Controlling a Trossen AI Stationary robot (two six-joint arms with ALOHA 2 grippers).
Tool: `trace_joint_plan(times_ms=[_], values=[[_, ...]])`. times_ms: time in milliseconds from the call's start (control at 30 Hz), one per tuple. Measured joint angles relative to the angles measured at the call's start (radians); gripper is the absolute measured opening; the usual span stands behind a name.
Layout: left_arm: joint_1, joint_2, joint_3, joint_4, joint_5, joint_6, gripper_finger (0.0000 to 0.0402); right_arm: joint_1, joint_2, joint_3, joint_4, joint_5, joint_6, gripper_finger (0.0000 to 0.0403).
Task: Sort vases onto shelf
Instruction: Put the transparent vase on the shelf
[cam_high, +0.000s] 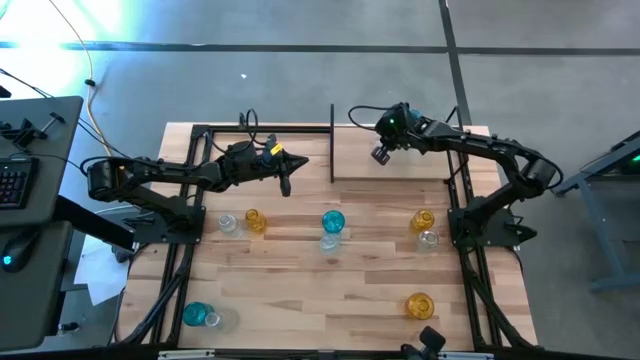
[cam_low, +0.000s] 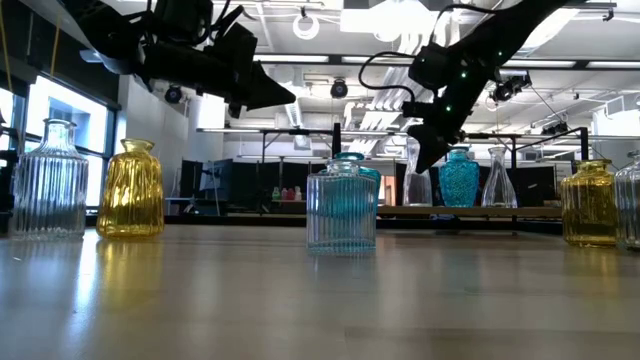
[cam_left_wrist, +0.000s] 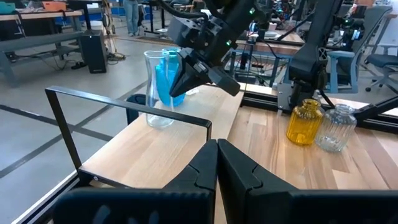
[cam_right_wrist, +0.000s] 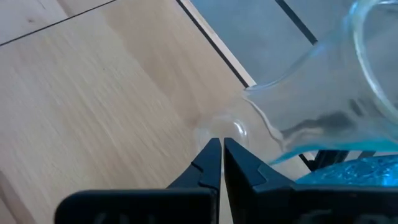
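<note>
1. Your right gripper (cam_high: 381, 155) hovers clenched and empty over the shelf (cam_high: 420, 165), by its clear vase (cam_left_wrist: 158, 87) and teal vase (cam_left_wrist: 171, 74).
2. Only your low view shows a third vase (cam_low: 497, 180) there.
3. Your left gripper (cam_high: 285, 186) waits clenched left of the shelf.

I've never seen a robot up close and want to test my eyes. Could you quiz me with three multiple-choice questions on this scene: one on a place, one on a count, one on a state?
1. Where is the right tool?
A. Over the shelf
B. Over the table's near edge
C. Off the table

2. How many amber vases stand on the tabletop?
A. One
B. Three
C. Five

3. The left tool is:
A. Wide open
B. Shut on a vase
C. Shut, empty

Answers:
1. A: from above, it hangs over the shelf board.
2. B: three show from above.
3. C: its wrist view shows the fingers meeting with nothing between them.
</note>
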Motion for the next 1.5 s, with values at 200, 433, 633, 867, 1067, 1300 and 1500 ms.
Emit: trace_joint_plan(times_ms=[200,433,633,867,1067,1300,1500], values=[[0.000,0.000,0.000,-0.001,-0.005,0.001,0.0000,-0.002,-0.020,0.000,-0.011,0.014,-0.007,0.0000],[0.000,0.000,0.000,-0.009,-0.010,0.001,0.0000,-0.014,-0.020,0.000,-0.007,0.018,-0.007,0.0000],[0.000,0.000,0.000,-0.014,-0.011,0.001,0.0000,-0.014,-0.020,0.000,-0.003,0.026,-0.004,0.0000],[0.000,0.000,0.000,-0.014,-0.011,0.001,0.0000,-0.013,-0.020,0.000,0.029,0.013,-0.005,0.0000],[0.000,0.000,0.000,-0.015,-0.011,0.000,0.0000,-0.013,-0.020,0.000,0.049,0.013,-0.015,0.0000],[0.000,0.000,0.000,-0.016,-0.011,0.001,0.0000,-0.013,-0.020,0.000,0.049,0.013,-0.025,0.0000],[0.000,0.000,0.000,-0.016,-0.011,0.000,0.0000,-0.013,-0.020,0.000,0.052,0.013,-0.033,0.0000]])
